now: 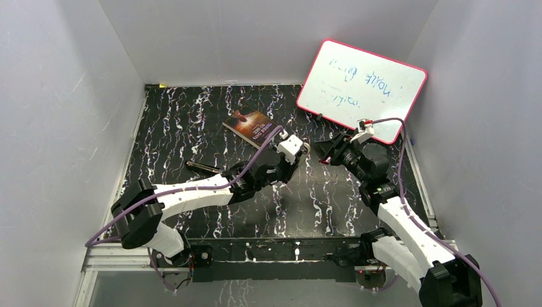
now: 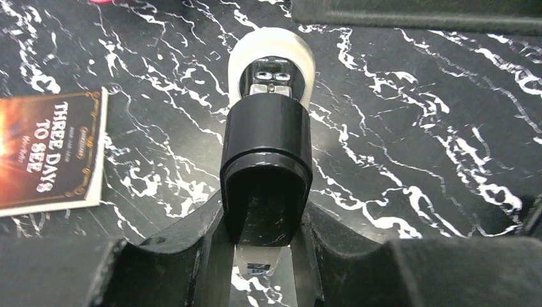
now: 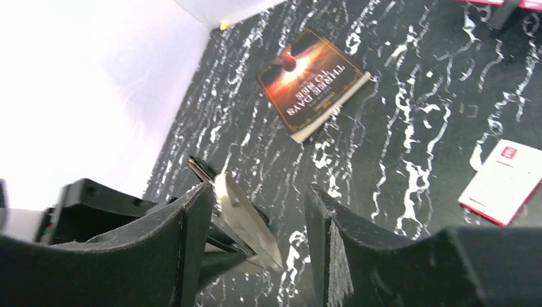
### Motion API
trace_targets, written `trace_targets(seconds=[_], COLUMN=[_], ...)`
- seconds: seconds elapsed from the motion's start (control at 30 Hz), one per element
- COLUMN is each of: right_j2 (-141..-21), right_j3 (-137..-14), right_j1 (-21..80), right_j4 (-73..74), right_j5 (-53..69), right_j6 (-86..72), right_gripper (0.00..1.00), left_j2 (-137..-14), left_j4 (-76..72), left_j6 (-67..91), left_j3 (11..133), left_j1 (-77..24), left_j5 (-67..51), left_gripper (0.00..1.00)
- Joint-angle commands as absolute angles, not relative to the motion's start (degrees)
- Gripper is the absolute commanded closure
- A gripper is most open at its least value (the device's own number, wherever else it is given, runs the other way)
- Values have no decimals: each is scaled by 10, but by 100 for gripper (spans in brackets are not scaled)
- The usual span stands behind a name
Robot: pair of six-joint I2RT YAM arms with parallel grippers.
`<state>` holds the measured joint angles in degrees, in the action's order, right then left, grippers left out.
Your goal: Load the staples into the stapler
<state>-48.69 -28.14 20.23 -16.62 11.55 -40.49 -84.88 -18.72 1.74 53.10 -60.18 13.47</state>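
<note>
Surface (image 1: 179, 121): black with white veining, pale walls on three sides.
Stapler (image 2: 268, 147): black body, cream far end with bright metal inside. It sits near mid-surface in the left pincer.
Left pincer (image 2: 263, 256): clamped on the stapler's near end, one finger on each flank. Both wrist views show this grip.
Right pincer (image 3: 259, 198): fingers apart. The top view places it close to the stapler, facing the left pincer.
Between the right fingers: nothing.
Staples: no strip can be made out in any view.
Staple box (image 3: 502, 182): white and red, flat on the surface. Right wrist view only.
Book (image 3: 313, 80): "Three Days to See", lying flat, seen in all three views.
Whiteboard (image 1: 361, 86): pink-framed, leaning at the right wall. Seen whole only from the top.
</note>
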Motion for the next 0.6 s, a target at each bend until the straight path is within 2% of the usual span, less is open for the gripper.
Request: trace_targets(seconds=[0.0,0.2,0.57], right_j2=[-478,-501,-586], right_j3=[-280,-276,-293], right_j1=[221,227,240], right_j4=[-261,-312,-291], right_j5=[67,88,145], right_j6=[-430,-430,-417], right_gripper=[37,37,40], left_j2=[-805,-800,-789], left_j4=[-198,-187,-192], left_j6=[111,119,131], left_j3=[541,537,532], left_j1=[-604,-604,-604], left_j5=[130,107,94], left_gripper=[100,100,100])
